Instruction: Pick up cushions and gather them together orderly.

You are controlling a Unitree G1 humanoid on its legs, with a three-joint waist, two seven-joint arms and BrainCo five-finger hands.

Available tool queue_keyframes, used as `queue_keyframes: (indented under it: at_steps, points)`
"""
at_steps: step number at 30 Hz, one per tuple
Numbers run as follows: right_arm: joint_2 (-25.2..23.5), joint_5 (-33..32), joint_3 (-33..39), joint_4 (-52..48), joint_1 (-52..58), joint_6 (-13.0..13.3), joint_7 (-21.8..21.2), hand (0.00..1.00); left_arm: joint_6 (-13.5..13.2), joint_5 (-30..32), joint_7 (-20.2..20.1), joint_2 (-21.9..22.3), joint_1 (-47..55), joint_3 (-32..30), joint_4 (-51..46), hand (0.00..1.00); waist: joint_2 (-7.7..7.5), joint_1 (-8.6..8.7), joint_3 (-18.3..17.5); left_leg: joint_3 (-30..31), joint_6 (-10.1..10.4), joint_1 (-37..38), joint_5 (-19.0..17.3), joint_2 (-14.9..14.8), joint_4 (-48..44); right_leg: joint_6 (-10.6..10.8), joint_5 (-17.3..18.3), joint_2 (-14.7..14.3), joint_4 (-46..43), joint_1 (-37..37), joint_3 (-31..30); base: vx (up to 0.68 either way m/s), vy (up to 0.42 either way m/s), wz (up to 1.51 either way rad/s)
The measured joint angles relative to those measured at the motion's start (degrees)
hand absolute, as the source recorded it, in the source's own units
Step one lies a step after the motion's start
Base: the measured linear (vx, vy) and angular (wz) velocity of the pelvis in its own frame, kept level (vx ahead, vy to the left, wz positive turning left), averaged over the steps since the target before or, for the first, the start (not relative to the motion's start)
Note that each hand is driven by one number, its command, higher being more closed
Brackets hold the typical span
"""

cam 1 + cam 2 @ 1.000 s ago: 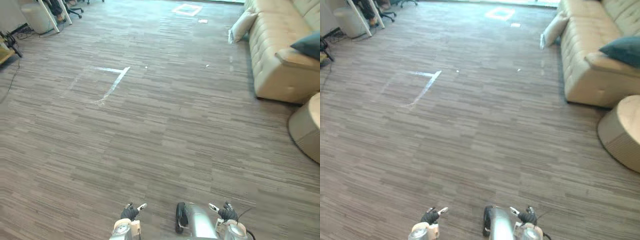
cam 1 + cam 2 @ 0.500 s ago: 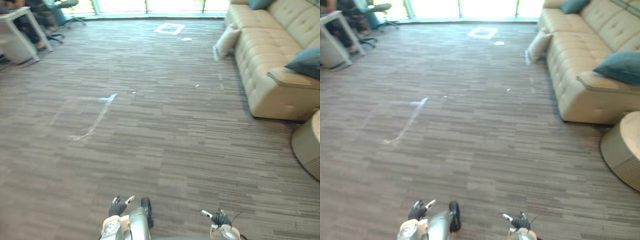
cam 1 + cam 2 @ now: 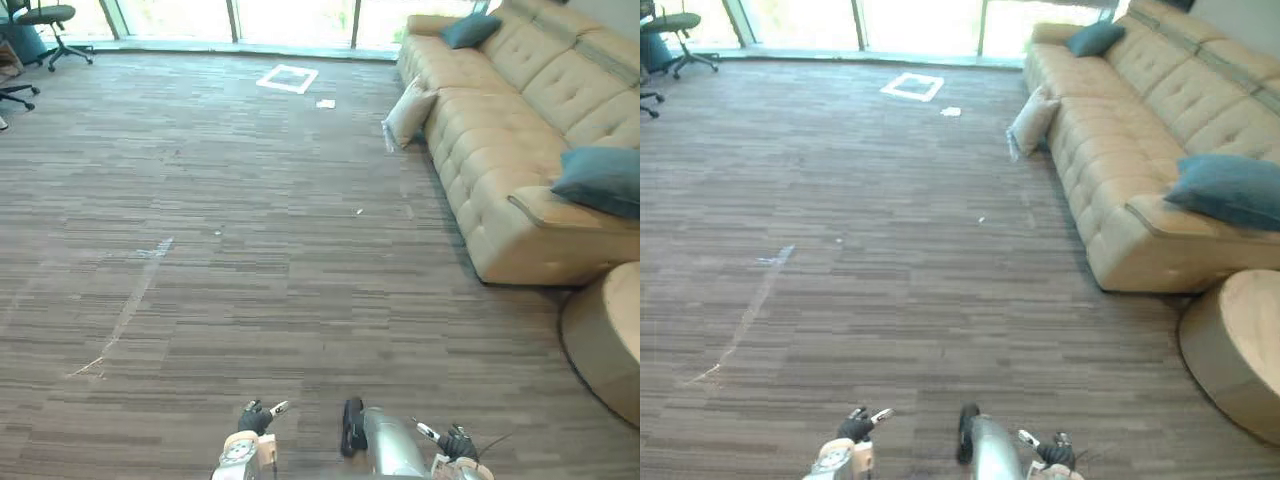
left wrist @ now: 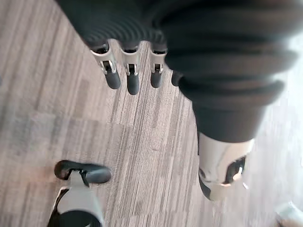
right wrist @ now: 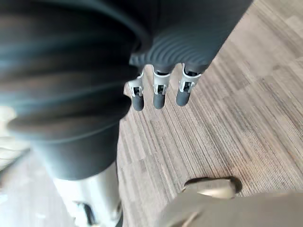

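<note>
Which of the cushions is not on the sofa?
The beige cushion, propped on the floor against the sofa. The far teal cushion and the near teal cushion both sit on the sofa.

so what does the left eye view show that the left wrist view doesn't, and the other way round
Left eye view: the beige sofa along the right, a far teal cushion and a near teal cushion on it, a beige cushion on the floor leaning against the sofa's front, and a round stool.
Left wrist view: the left hand from close, its fingers straight and holding nothing.
Shared: the striped floor and that left hand, low above it.
</note>
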State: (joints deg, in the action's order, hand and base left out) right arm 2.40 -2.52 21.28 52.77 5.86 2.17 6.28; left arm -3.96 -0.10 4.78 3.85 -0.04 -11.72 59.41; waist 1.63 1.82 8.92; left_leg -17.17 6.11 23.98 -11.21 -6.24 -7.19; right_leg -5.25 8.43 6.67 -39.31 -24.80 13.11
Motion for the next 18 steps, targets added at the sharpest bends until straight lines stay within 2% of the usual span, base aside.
queue_keyframes:
  at_steps: [1,2,3,4,5,6,7,8,10,11,12,13,14,15,16,17,18]
  points:
    - [0.2,0.0,0.7,-0.2,0.5,-0.2,-0.1,0.0,-0.1,0.1,0.1,0.0,1.0,-1.1,-0.5,0.0,0.77,0.84,0.4,2.7,1.7,-1.8,2.1,-1.3,-9.6,1.8,3.3,-0.4,-1.6,1.8,0.3,0.6,-0.309,0.27]
    - [0.9,-0.1,0.4,-0.3,1.1,-0.3,-0.1,0.0,0.0,0.0,0.1,0.1,2.5,-3.1,-1.0,0.0,2.5,0.83,-0.2,5.4,3.4,-9.0,7.4,-5.0,-28.4,0.2,7.7,-2.0,2.1,6.6,0.8,0.61,-0.287,0.09]
    - [1.2,-0.1,0.3,-0.4,1.1,-0.3,-0.2,0.0,0.0,0.0,-0.1,0.2,2.8,-3.7,-1.6,0.0,3.27,0.78,-0.1,6.6,3.4,-12.1,10.9,-6.4,-34.5,-0.1,8.5,-3.1,3.1,8.1,0.9,0.63,-0.21,-0.42]
    - [1.7,-0.3,0.3,-0.1,0.5,-0.5,0.0,0.0,0.1,-0.2,0.0,0.2,3.3,-7.1,-3.0,0.0,4.44,-0.04,0.6,7.1,3.6,-20.3,11.6,-10.3,-51.5,-1.1,9.7,-6.2,5.6,12.8,0.1,0.65,-0.11,-0.76]
    - [1.4,-1.1,-0.5,0.1,0.3,-0.6,0.1,0.0,0.4,-0.4,0.3,0.1,4.4,-9.0,-4.2,0.0,3.46,-1.2,1.4,6.5,2.7,-25.4,8.9,-11.7,-59.9,-1.9,10.3,-7.7,9.0,18.3,-1.4,0.64,-0.097,-0.84]
    - [1.2,-1.5,-1.2,0.0,0.2,-0.6,0.2,0.0,0.4,-0.6,0.3,0.1,4.9,-9.2,-4.6,0.0,2.93,-1.65,1.6,6.2,2.4,-26.7,8.0,-11.6,-61.0,-2.0,10.3,-7.8,10.5,20.2,-1.9,0.61,-0.085,-0.76]
    - [0.7,-2.3,-2.4,0.0,0.5,-0.7,0.3,0.0,0.2,-1.9,0.2,-0.4,5.8,-9.8,-6.6,0.0,1.47,-2.3,1.7,4.7,1.6,-29.8,6.0,-11.3,-60.9,-2.0,10.3,-8.0,14.3,24.6,-3.4,0.56,-0.07,-0.63]
    - [-0.2,-2.5,-3.9,0.0,0.5,-0.6,0.2,0.0,-0.5,-3.0,0.3,-0.8,6.8,-9.7,-8.2,0.0,0.0,-2.61,1.1,1.5,0.7,-34.5,4.0,-11.3,-57.1,-1.5,10.1,-7.9,19.5,29.8,-5.3,0.66,-0.045,-0.81]
    - [-1.2,-2.5,-5.5,0.0,-0.1,-0.7,-0.1,0.0,-0.9,-4.4,0.2,-0.8,7.0,-9.7,-8.9,0.0,-0.1,-3.05,1.1,-2.5,-0.2,-39.0,2.5,-11.1,-48.0,-0.5,10.0,-7.9,24.8,34.8,-7.8,0.58,0.031,-0.7]
    - [-1.4,-2.2,-6.0,0.0,-0.3,-0.8,-0.4,0.0,-0.9,-4.7,0.2,-0.8,7.0,-9.6,-9.2,0.0,-0.01,-3.54,1.1,-4.6,-0.2,-40.8,2.2,-9.7,-37.4,0.2,10.4,-7.4,27.7,38.1,-9.5,0.67,0.127,-0.69]
    - [-1.8,-2.2,-5.6,0.0,-0.3,-0.9,-0.5,0.0,-1.2,-5.0,0.3,-0.5,6.8,-9.3,-9.1,0.0,-0.11,-4.18,1.1,-6.2,-0.3,-41.2,3.4,-7.0,-23.3,1.6,11.0,-6.4,30.5,41.8,-10.9,0.68,0.153,-0.66]
    - [-1.8,-2.2,-5.5,0.1,-0.3,-0.9,-0.4,0.0,-1.3,-5.1,0.4,-0.5,6.8,-9.1,-9.1,0.0,-0.1,-4.3,1.1,-6.2,-0.3,-41.3,4.4,-6.1,-19.3,2.0,11.2,-6.1,31.3,42.9,-11.2,0.7,0.208,-0.56]
    - [-1.6,-2.2,-5.0,0.8,-0.2,-0.6,-0.4,0.0,-1.9,-5.8,0.4,-0.8,6.8,-8.5,-8.4,0.0,0.47,-4.51,0.7,-5.5,-2.0,-42.6,8.4,-4.4,-12.2,3.1,11.9,-5.9,32.9,45.2,-12.3,0.85,0.315,-0.63]
    - [-2.0,-2.1,-4.5,3.4,-0.8,-0.7,-0.3,0.0,-1.9,-6.2,0.3,-1.8,6.1,-8.0,-7.5,0.0,-1.15,-5.35,-0.6,-5.1,-6.0,-42.5,12.3,-1.9,-12.8,4.0,12.3,-3.9,32.7,46.3,-14.5,0.72,0.275,-0.47]
    - [-2.6,-2.1,-4.5,3.3,-0.9,-0.7,-0.3,0.0,-1.9,-6.1,0.3,-2.6,5.8,-7.3,-7.2,0.0,-1.83,-4.98,-1.2,-5.6,-6.2,-42.1,11.7,-1.1,-12.1,4.6,11.5,-2.9,32.2,46.2,-14.3,0.77,0.277,-0.11]
    - [-3.0,-2.1,-3.9,3.8,-0.1,-0.7,-0.4,0.0,-1.8,-5.7,0.3,-3.1,4.9,-6.1,-6.1,0.0,-2.27,-3.95,-1.6,-5.0,-8.9,-41.8,10.5,-0.5,-13.7,6.0,8.3,-1.7,29.3,45.0,-15.4,0.64,0.238,0.22]
    - [-3.5,-2.0,-2.5,4.6,-0.3,-0.6,-0.6,0.0,-1.9,-5.4,0.1,-3.9,4.8,-6.1,-5.5,0.0,-3.28,-4.05,-1.4,-4.8,-11.3,-41.1,8.6,-0.3,-18.0,6.9,3.4,-1.5,23.4,44.3,-17.6,0.93,0.344,0.23]
